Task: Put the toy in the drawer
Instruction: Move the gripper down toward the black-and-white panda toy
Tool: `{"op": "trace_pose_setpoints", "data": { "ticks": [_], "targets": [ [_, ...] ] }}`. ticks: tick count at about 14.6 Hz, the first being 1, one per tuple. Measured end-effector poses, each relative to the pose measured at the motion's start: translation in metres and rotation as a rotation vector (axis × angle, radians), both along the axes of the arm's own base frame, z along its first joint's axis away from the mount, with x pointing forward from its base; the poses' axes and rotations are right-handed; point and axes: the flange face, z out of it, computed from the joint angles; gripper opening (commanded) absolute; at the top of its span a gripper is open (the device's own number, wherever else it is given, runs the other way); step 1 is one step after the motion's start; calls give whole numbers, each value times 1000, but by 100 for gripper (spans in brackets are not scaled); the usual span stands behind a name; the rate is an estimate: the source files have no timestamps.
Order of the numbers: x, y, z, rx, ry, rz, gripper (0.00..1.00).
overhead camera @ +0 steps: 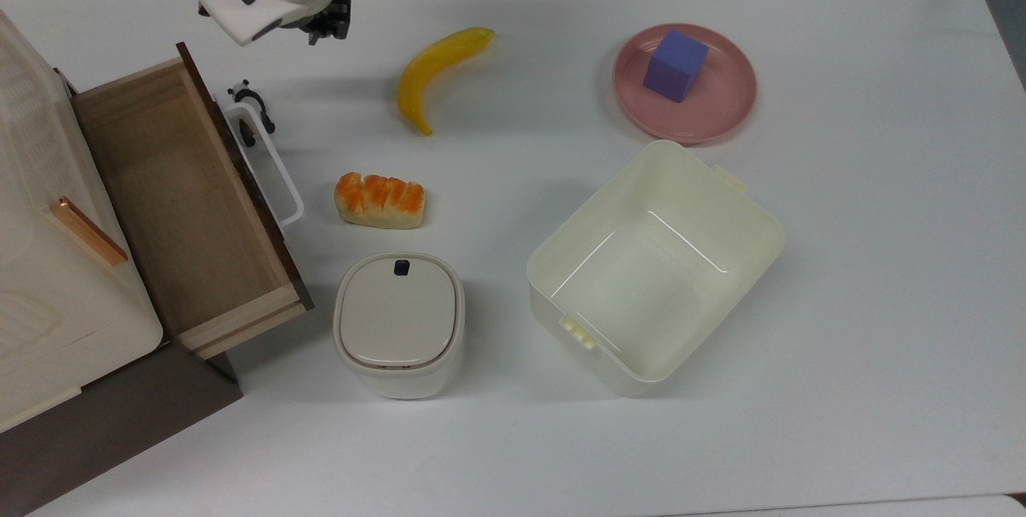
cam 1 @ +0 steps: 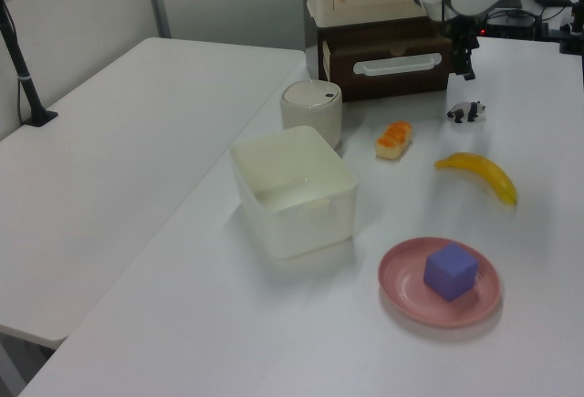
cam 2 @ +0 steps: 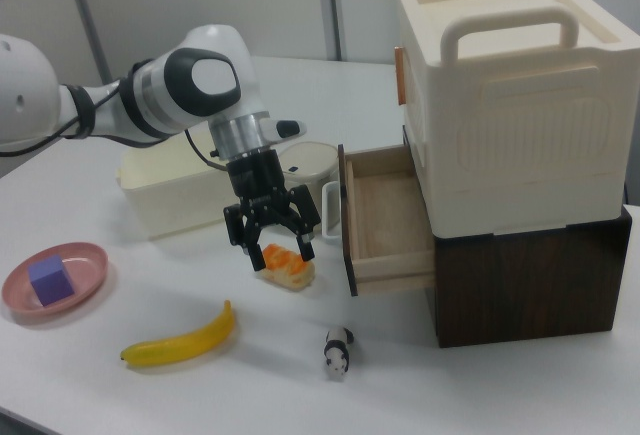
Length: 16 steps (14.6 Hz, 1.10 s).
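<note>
The fingers [cam 2: 243, 232] of the gripper [cam 2: 272, 242] are spread wide and hold nothing; they point down, above the table and well apart from the toy. The toy [cam 2: 338, 351], a small panda, stands on the white table [overhead camera: 842, 260] just beside the white handle [overhead camera: 272, 168] of the drawer [overhead camera: 172, 196], at its end nearer the top view's upper edge. The drawer is pulled open and its wooden inside is bare, so I judge the opening as done, while the grasp, the lift and the placing are all left.

Further out on the table lie a banana [overhead camera: 437, 72], a bread piece [overhead camera: 379, 200], a small lidded container [overhead camera: 398, 323], a cream bin [overhead camera: 653, 264] and a pink plate [overhead camera: 725, 112] with a purple cube [overhead camera: 676, 65]. Behind stands a pale wall with panels [cam 2: 200, 5].
</note>
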Motion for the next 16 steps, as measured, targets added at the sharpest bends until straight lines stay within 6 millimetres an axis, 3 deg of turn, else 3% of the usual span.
{"op": "trace_pose_setpoints", "data": {
  "ticks": [7,12,16],
  "targets": [
    [3,2,-55,-1,19,81,100],
    [3,-3,-70,-55,59,129,100],
    [1,-20,-82,-79,88,150,100]
  ]
}}
